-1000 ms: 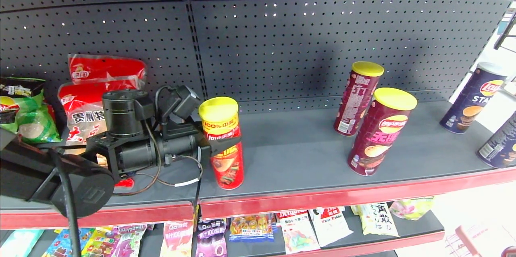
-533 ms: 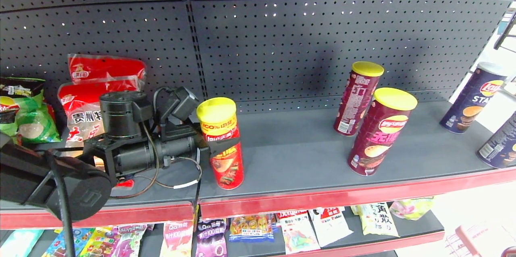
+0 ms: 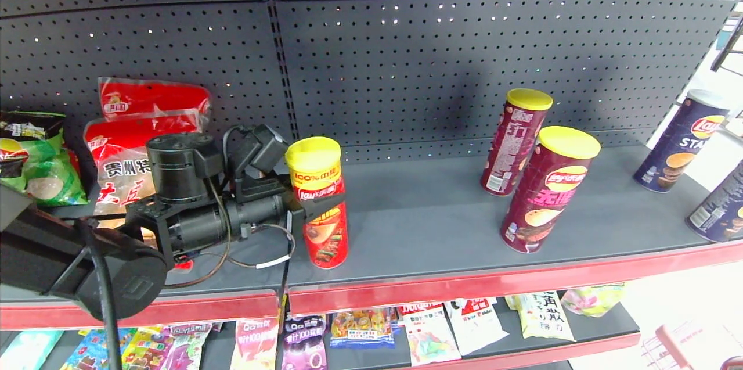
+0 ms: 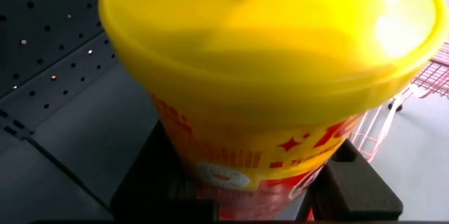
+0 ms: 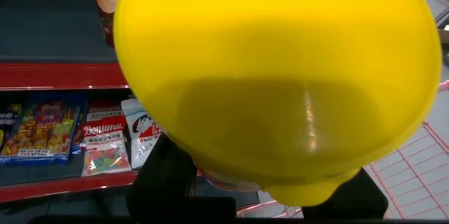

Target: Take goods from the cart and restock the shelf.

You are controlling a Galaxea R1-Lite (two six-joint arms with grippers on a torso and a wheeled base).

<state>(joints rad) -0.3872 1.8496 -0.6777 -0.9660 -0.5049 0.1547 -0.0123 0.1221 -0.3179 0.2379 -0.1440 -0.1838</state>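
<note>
left gripper (image 3: 325, 204) tight on red can (image 3: 326, 242) | can straight up, shelf (image 3: 435, 225) just under | right gripper (image 5: 256, 189) tight on yellow-lid can (image 5: 280, 76)

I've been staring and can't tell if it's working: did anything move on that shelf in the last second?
Hardly. The left gripper, shut on the red can, wobbled slightly, and the can's base now sits a touch higher, lifted or eased back; nothing was let go. The front maroon can, the rear maroon can and the red bags stayed put. The right gripper holds another yellow-lidded can.
</note>
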